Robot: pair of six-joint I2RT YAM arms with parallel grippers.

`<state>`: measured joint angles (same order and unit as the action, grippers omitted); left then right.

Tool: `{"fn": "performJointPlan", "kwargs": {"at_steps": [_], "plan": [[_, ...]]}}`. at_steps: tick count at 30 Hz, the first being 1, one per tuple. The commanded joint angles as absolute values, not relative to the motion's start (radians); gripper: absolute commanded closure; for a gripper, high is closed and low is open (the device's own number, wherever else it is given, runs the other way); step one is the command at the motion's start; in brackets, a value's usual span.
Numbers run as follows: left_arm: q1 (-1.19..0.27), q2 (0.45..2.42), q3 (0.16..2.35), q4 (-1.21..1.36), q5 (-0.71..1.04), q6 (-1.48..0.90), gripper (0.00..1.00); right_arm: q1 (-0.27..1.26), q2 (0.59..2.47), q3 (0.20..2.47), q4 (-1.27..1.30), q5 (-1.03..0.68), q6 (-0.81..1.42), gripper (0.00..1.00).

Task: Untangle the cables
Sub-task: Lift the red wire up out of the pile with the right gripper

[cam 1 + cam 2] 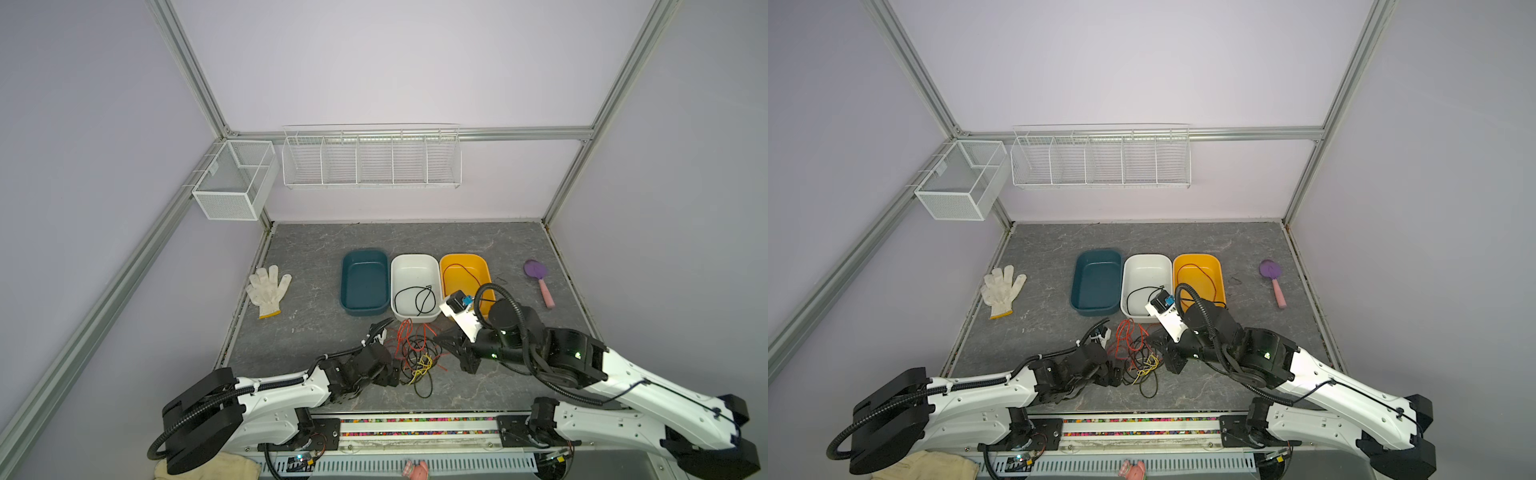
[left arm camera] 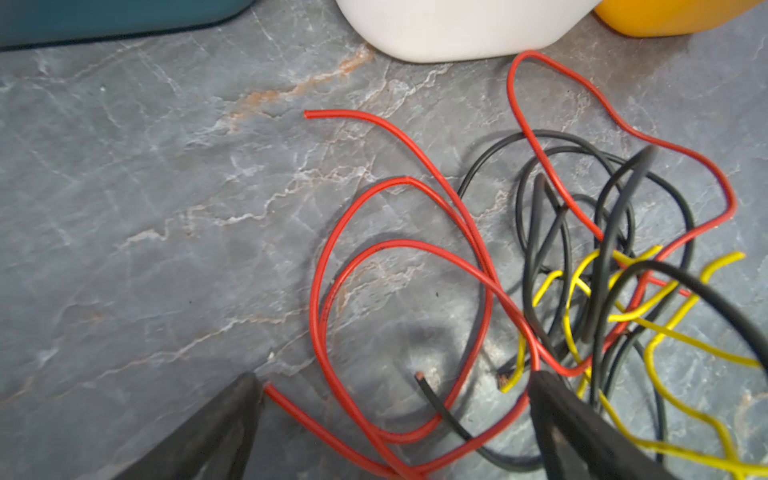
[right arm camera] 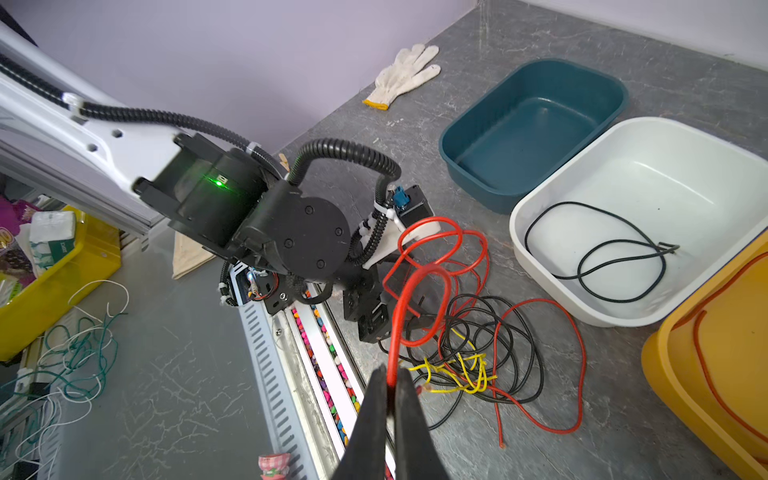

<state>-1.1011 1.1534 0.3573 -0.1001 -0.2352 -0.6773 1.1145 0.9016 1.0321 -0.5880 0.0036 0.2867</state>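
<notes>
Right gripper [image 3: 391, 374] clamped on red cable [image 3: 394, 332] (looped); left gripper [image 2: 395, 376] agape, astride cables [image 2: 603, 257]

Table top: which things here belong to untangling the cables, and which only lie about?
Belong to the job:
cable tangle; red cable pinched in the shut right gripper; open left gripper; black cable in the white bin; second red cable in the yellow bin; teal bin, probably.

Lying about:
white glove; purple tool with pink handle.
</notes>
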Motion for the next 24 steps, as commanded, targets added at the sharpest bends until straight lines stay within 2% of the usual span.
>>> {"fn": "performJointPlan", "kwargs": {"at_steps": [1,18,24], "plan": [[-1.108,1.125,0.373,-0.145,-0.243,-0.679,0.00,1.120,0.867,1.060,-0.609,0.026,0.261,0.93],[-1.107,0.819,0.333,-0.284,-0.377,-0.616,0.00,1.099,0.780,1.081,-0.656,0.374,0.321,0.94],[-1.108,0.684,0.279,-0.271,-0.405,-0.577,0.00,1.055,0.793,1.080,-0.665,0.367,0.346,0.93]]}}
